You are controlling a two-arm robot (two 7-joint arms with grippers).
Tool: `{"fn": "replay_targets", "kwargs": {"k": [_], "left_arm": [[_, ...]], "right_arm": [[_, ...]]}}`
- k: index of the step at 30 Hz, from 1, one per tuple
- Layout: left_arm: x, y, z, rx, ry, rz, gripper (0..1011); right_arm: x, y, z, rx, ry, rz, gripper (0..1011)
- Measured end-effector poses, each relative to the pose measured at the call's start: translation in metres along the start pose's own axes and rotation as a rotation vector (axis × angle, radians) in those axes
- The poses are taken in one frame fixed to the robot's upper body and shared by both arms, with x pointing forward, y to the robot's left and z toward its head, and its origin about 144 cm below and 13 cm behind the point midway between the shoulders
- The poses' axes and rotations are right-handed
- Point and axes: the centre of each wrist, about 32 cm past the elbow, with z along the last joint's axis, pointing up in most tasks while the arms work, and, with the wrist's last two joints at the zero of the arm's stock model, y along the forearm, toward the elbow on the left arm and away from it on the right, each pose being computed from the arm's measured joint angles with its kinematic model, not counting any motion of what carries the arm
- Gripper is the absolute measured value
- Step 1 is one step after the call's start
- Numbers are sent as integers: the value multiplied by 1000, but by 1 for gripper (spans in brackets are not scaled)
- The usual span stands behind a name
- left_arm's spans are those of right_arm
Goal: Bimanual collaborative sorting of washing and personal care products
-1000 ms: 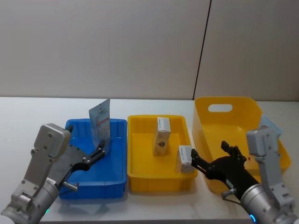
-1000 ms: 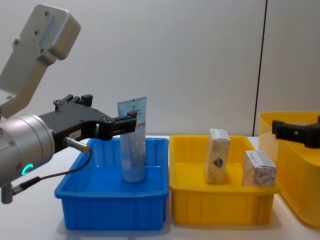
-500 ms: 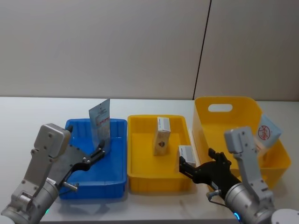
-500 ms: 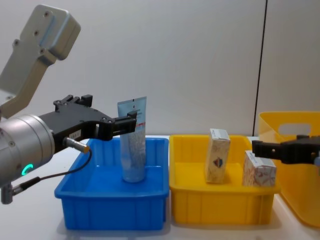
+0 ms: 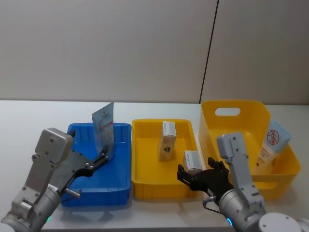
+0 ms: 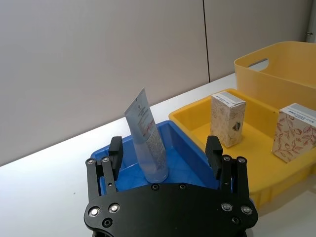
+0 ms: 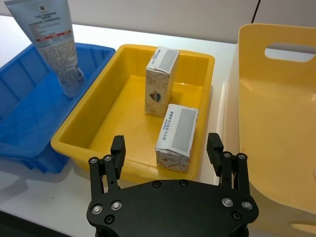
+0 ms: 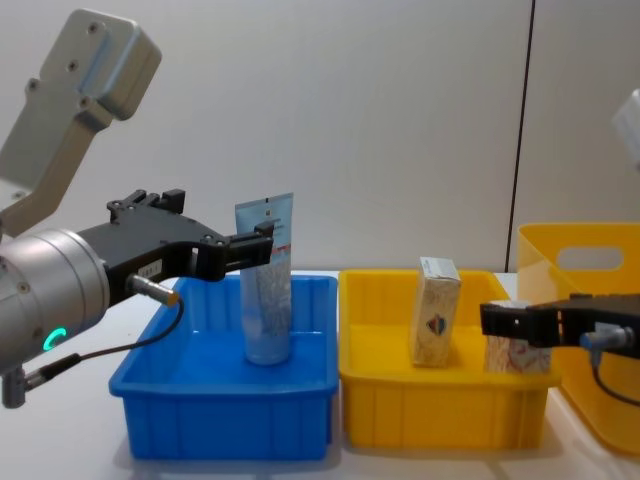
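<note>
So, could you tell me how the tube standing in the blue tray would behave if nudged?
The tube stands on its round end, tall and tilted, so it would probably tip easily. Its flat crimped body looks soft, likely denting under the open left gripper.

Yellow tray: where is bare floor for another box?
In the yellow tray the left half is bare, between its left wall and the upright box. Its right side is crowded: the second box stands near the front right corner, the right gripper open just before it. The left gripper is open at the tube.
</note>
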Motion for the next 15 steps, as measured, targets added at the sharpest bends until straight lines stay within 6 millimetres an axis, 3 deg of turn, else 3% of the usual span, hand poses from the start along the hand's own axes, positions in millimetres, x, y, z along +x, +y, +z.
{"fn": "replay_targets", "kwargs": {"k": [15], "left_arm": [[0, 0, 0, 0, 0, 0, 1001]], "right_arm": [[-11, 20, -6, -13, -16, -45, 1002]]}}
